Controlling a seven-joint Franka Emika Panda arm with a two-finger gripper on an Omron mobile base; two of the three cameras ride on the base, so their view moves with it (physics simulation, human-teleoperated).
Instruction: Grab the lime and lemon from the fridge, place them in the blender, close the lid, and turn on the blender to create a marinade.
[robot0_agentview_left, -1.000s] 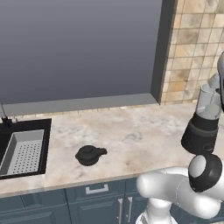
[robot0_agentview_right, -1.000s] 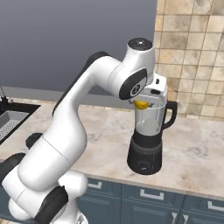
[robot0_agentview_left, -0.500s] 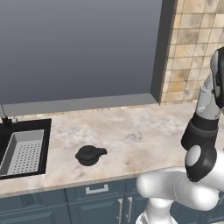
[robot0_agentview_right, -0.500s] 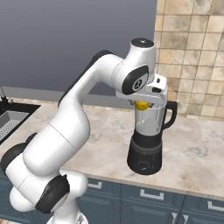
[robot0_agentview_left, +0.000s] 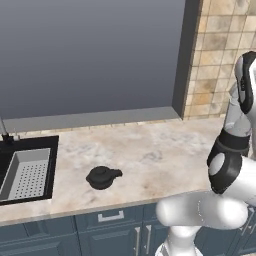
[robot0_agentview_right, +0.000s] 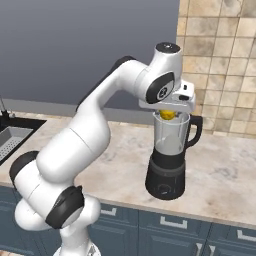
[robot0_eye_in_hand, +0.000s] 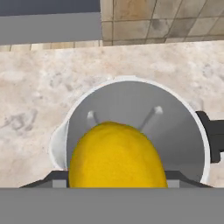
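**Lemon held over the open blender jar**

The hand sits directly above the blender, clenched on the lemon, which shows as a yellow patch just at the jar's rim. From the hand view the lemon lies between the fingers, over the open mouth of the jar, whose bottom shows the blades and nothing else.

The blender stands on the worktop near its front edge, below the tiled wall, its knob facing forward and its handle on the right.

The lid lies flat on the worktop well apart from the blender, nearer the front edge and just to the right of the sink, which is set into the worktop's left end.
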